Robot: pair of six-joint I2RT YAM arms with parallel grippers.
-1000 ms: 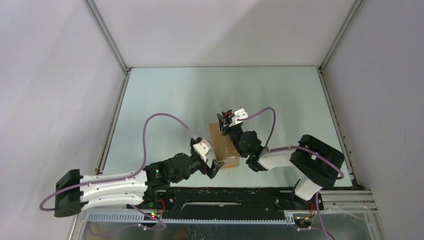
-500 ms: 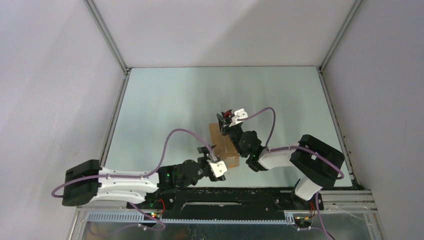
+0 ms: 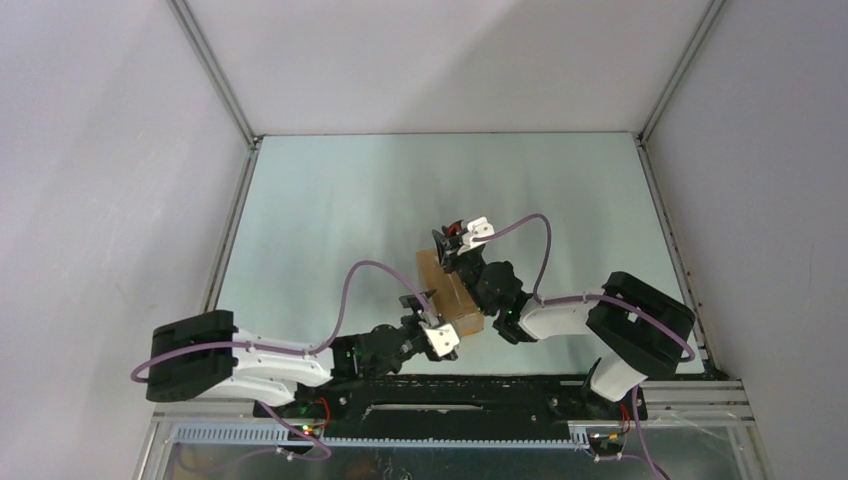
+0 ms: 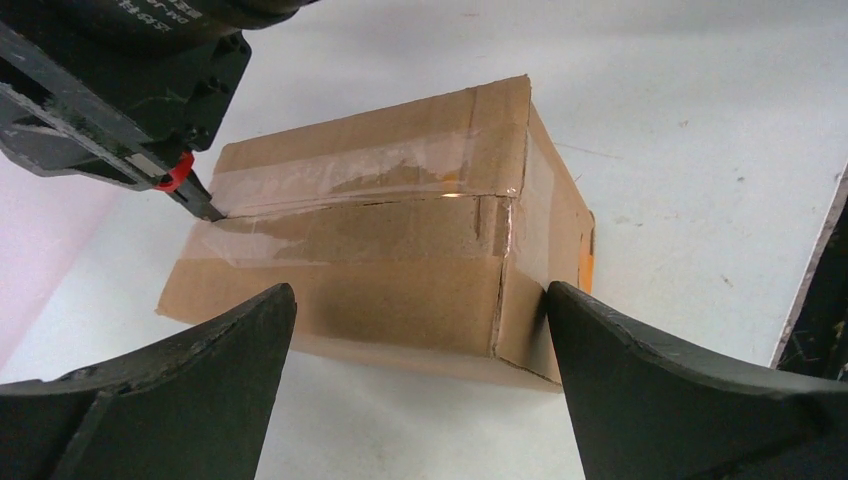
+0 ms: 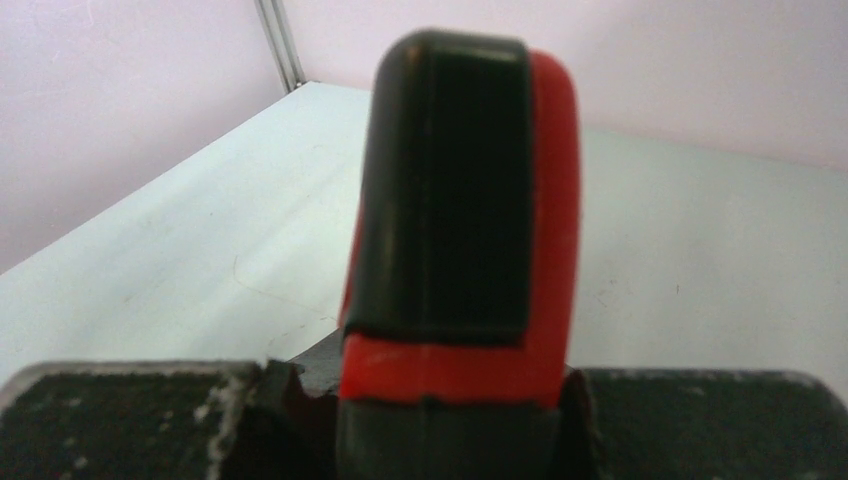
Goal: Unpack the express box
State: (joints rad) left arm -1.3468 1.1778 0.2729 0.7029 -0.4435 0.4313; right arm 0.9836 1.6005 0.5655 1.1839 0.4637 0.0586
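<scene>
Lying flat, express box [image 3: 438, 280], long axis near-to-far.

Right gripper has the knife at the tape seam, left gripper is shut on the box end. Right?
Not quite. The left gripper is wide open, its fingers on either side of the express box end, not shut on it; the left wrist view shows this. The right gripper does hold the knife at the tape seam.

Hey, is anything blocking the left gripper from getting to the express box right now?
Nothing visible. The left gripper is open with the express box straight ahead and already between its fingers. The right gripper holds a utility knife against the tape seam at the box's far end, off that path.
</scene>
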